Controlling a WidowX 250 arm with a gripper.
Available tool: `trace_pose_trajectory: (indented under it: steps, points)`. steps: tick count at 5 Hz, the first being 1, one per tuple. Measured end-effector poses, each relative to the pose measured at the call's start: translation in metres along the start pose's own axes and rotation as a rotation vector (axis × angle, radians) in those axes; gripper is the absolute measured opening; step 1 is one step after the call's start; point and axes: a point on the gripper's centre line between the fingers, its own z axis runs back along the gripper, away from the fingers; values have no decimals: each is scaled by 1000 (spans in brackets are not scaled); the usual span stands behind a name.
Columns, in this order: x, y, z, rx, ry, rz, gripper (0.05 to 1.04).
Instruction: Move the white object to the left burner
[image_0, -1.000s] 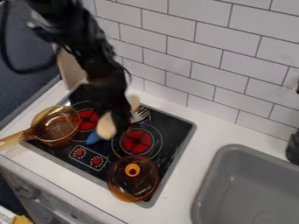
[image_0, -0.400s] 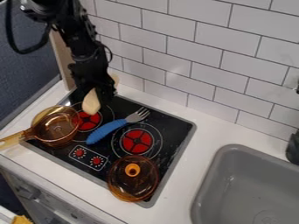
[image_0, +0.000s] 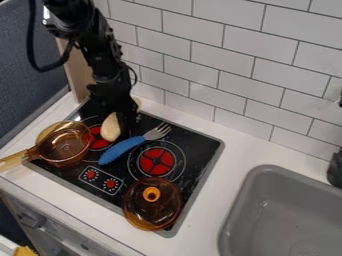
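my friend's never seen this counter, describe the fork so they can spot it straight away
On the black stovetop set in the white counter, look between the two red burners. There lies a fork with a chunky blue handle and grey tines. It is the one blue thing among the amber glass cookware.

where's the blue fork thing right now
The blue-handled fork lies diagonally across the middle of the black stovetop, between its two red burners, just right of the amber pan in the camera view.
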Motion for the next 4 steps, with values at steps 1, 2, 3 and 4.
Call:
trace_pose_trajectory:
  steps: [1,2,3,4]
  points:
    - [0,0,0,0,-2,-14,655]
    - [-1,-1,0,-6,7,-23,723]
    - [-5,-4,-2,-17,15,-17,984]
    - [-6,-9,11,-30,-6,-19,1005]
